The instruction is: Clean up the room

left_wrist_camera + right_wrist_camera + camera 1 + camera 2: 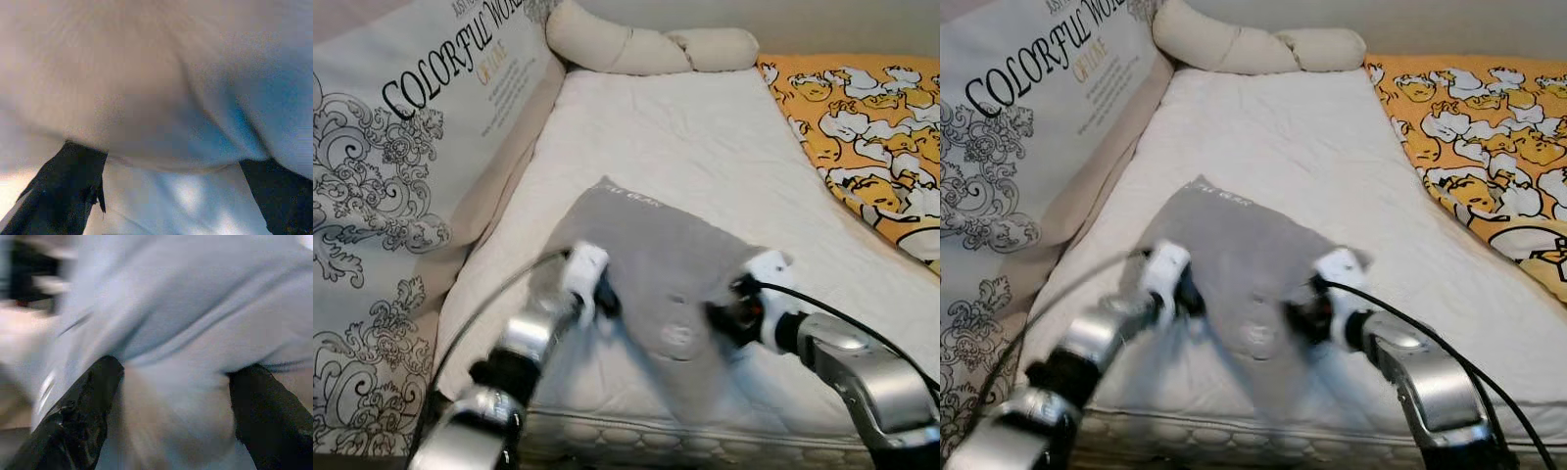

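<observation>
White mattress (705,147), gray pillow (651,259) near edge; left gripper (597,294), right gripper (729,313) fingers spread around cloth; patterned wall hanging (401,147) left, yellow blanket (871,127) far right.

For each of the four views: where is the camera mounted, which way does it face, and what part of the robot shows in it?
Left eye view: head, looking down at the mattress; both arms, left pincer and right pincer at the grey pillow.
Right eye view: same scene, slightly offset.
Left wrist view: along that pincer; black fingers spread under grey cloth.
Right wrist view: along that pincer; fingers spread around blurred cloth.
Shared: all show the pillow.
</observation>
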Motion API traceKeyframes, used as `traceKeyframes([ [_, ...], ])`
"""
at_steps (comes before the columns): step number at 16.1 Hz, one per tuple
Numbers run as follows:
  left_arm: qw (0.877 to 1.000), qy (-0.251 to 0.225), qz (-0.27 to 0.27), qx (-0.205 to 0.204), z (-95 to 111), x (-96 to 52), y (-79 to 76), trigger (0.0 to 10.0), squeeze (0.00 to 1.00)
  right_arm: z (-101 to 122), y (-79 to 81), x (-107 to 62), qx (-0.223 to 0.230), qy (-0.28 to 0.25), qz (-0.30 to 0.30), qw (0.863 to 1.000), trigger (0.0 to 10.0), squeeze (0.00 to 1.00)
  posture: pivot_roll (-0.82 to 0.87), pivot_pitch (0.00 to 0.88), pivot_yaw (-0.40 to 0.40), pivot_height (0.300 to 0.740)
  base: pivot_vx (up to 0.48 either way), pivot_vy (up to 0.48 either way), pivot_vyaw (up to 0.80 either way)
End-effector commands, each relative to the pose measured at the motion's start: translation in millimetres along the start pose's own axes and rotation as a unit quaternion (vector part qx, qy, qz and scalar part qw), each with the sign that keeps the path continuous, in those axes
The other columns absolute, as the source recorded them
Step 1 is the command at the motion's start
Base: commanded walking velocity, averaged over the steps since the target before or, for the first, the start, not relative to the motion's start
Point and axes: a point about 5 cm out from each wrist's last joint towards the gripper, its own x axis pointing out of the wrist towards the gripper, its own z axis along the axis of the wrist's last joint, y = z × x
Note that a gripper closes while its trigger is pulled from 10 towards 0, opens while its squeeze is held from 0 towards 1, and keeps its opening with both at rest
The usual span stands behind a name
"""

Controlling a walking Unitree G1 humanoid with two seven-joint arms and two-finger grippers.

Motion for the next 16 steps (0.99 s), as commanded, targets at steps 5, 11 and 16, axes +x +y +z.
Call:
traceKeyframes([
  [5, 0.994, -0.082, 0.062, 0.027, 47, -28.4, 62.4, 10.0, 0.00, 20, 46.7, -25.7, -0.028, -0.001, 0.192, 0.981, 10.0, 0.00, -0.08, 0.000, 0.056, 0.740, 0.000, 0.000, 0.00],
  [11, 0.996, -0.078, 0.015, 0.051, 28, -26.9, 52.8, 10.0, 0.00, 54, 7.6, -40.0, -0.004, -0.083, 0.110, 0.990, 10.0, 0.00, -0.06, 0.000, 0.046, 0.740, 0.000, 0.000, 0.00],
  [16, 0.987, -0.125, -0.012, -0.101, 12, -18.3, 41.4, 10.0, 1.00, 10, -58.3, -17.0, 0.207, -0.140, -0.130, 0.959, 10.0, 1.00, -0.07, 0.000, 0.060, 0.740, 0.000, 0.000, 0.00],
])
